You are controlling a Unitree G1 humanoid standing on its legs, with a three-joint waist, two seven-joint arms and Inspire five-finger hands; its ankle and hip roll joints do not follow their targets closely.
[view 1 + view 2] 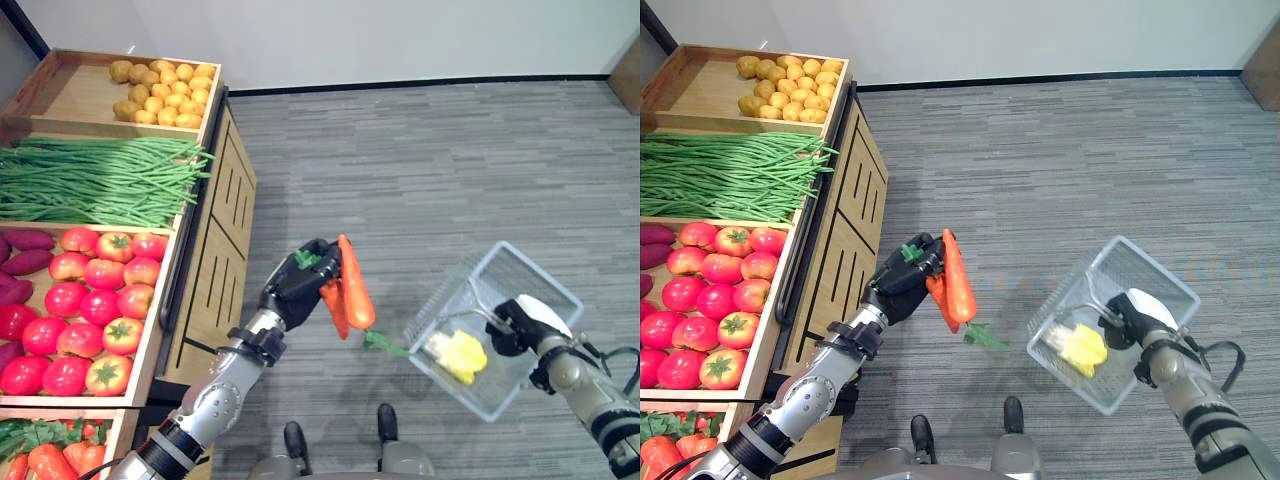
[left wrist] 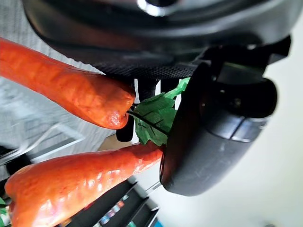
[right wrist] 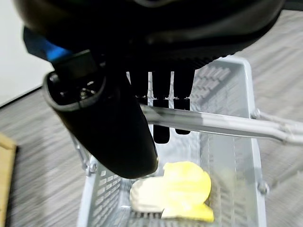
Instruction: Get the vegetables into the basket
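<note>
My left hand (image 1: pixel 297 285) is shut on two orange carrots (image 1: pixel 352 285) with green leafy tops, held above the floor between the produce stand and the basket. The wrist view shows the carrots (image 2: pixel 71 142) side by side with the leaves (image 2: pixel 154 116) against the thumb (image 2: pixel 208 127). My right hand (image 1: pixel 528 325) is curled round the metal handle (image 3: pixel 213 124) of a grey plastic basket (image 1: pixel 530 275), which hangs tilted to the right of the carrots. A yellow vegetable (image 3: pixel 173 191) lies in the basket.
A wooden produce stand (image 1: pixel 215 240) runs down the left with bins of potatoes (image 1: pixel 165 92), green beans (image 1: pixel 95 180), tomatoes (image 1: pixel 90 310), purple sweet potatoes (image 1: pixel 25 250) and more carrots (image 1: pixel 40 460). Grey carpet floor (image 1: pixel 430 170) lies open to the right.
</note>
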